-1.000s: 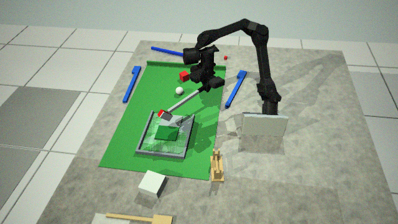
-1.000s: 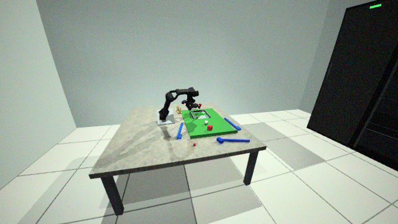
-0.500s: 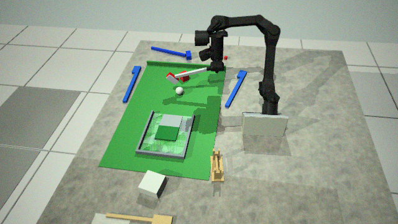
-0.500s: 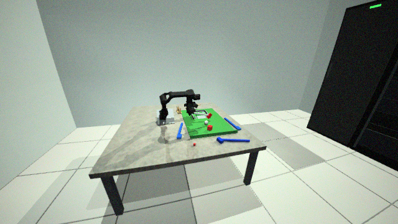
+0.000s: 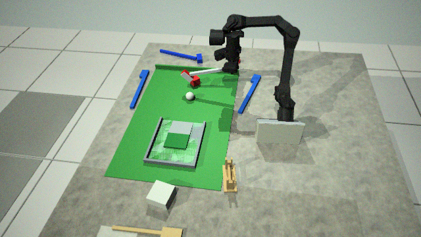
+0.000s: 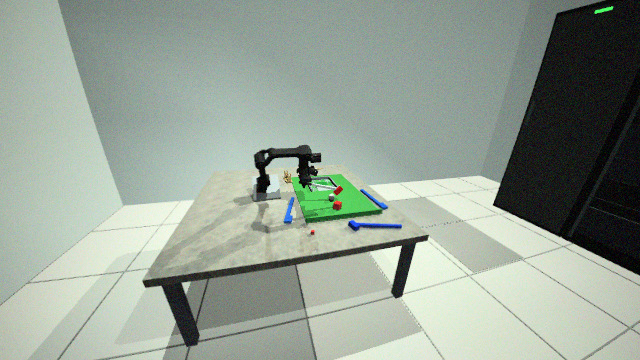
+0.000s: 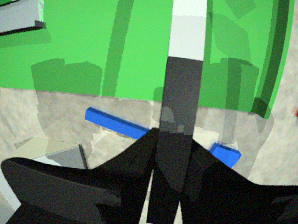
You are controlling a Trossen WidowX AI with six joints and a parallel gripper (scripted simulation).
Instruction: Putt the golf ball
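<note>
My gripper (image 5: 230,70) (image 6: 305,185) (image 7: 166,135) is shut on the red putter and holds it above the mat's far right corner. The putter's white shaft (image 5: 207,71) (image 6: 325,186) (image 7: 189,37) points left across the mat in the top view. Its red and white head (image 5: 185,75) (image 6: 338,190) is above the mat, on the far side of the ball; its height is hard to tell. The white golf ball (image 5: 189,96) (image 6: 331,198) rests on the green mat (image 5: 131,145) (image 6: 357,197) (image 7: 65,50). The raised green (image 5: 176,141) sits on the near side of a grey ramp (image 5: 181,127) inside a grey-walled frame (image 5: 169,163).
A red cube (image 5: 195,81) (image 6: 337,205) stands beside the putter head. Blue putters (image 5: 139,89) (image 5: 181,55) (image 5: 250,95) lie around the mat. A wooden stand (image 5: 230,184), a white block (image 5: 161,194) and a wooden mallet (image 5: 172,232) are nearer the camera. A small red object (image 6: 312,232) lies beyond the mat.
</note>
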